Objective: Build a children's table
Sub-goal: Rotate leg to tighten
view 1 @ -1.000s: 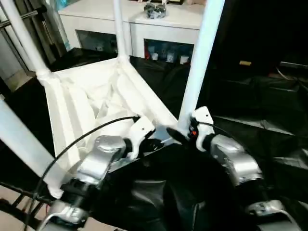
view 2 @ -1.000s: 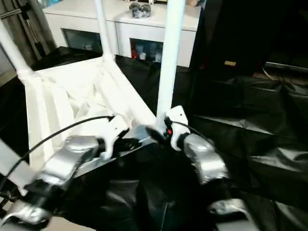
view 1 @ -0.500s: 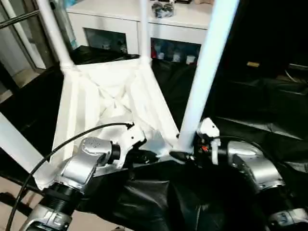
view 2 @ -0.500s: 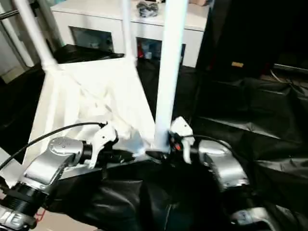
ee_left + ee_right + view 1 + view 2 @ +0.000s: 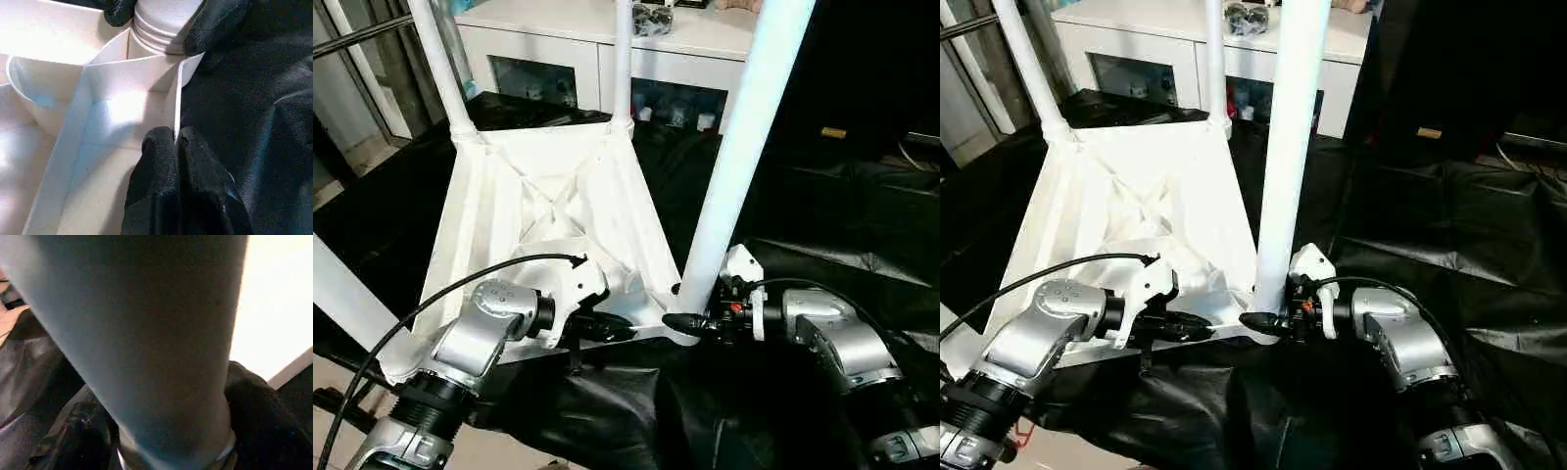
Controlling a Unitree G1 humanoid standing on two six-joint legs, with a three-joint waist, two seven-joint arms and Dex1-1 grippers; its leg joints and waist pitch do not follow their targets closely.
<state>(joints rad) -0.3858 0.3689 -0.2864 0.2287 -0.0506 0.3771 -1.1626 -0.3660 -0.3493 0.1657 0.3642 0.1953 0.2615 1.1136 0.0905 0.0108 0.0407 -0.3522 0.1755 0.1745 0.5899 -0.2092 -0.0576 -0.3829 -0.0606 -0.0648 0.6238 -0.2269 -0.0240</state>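
The children's table lies upside down on the black drape, its ribbed white top [image 5: 548, 186] facing up and its tubular legs standing upright. My left gripper [image 5: 617, 333] is shut on the thin near rim of the top [image 5: 178, 98], just left of the near right corner socket. My right gripper [image 5: 680, 320] comes in from the right, and its black fingers [image 5: 210, 29] press on both sides of the near right leg [image 5: 734, 166] at its ribbed base. Two more legs [image 5: 440, 69] rise at the far corners, and another [image 5: 342, 294] at the near left.
A white cabinet with glass doors [image 5: 568, 59] stands behind the table. Crumpled black drape [image 5: 842, 225] covers the work table to the right and front. Metal bars [image 5: 357, 34] stand at the far left, with floor showing at the bottom left.
The camera has shifted and the table now sits squarer in view. My right gripper's fingers have narrowed onto the leg's base. My left gripper has kept its hold on the rim.
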